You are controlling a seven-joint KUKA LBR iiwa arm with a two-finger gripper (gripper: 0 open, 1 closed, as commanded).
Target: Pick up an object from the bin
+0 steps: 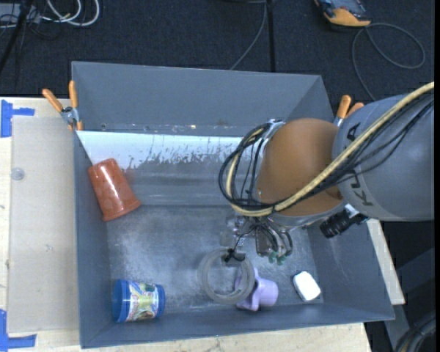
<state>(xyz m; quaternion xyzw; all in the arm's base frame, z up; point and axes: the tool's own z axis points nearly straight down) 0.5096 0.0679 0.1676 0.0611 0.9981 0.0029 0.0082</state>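
My gripper (pixel 258 243) hangs low over the bin's front middle, under the arm's wrist. Just below and to its left lies a clear, greyish ring (pixel 221 279), flat on the bin floor. A small lilac plastic piece (pixel 261 293) touches the ring's right side. A white rounded block (pixel 306 286) lies a little further right, near the front right corner. The gripper stands above the ring's upper right edge, and I see nothing held in it.
An orange-red plastic cup (pixel 112 189) lies on its side against the left wall. A blue can with a printed label (pixel 138 301) lies in the front left corner. The arm and its cables cover the bin's right side.
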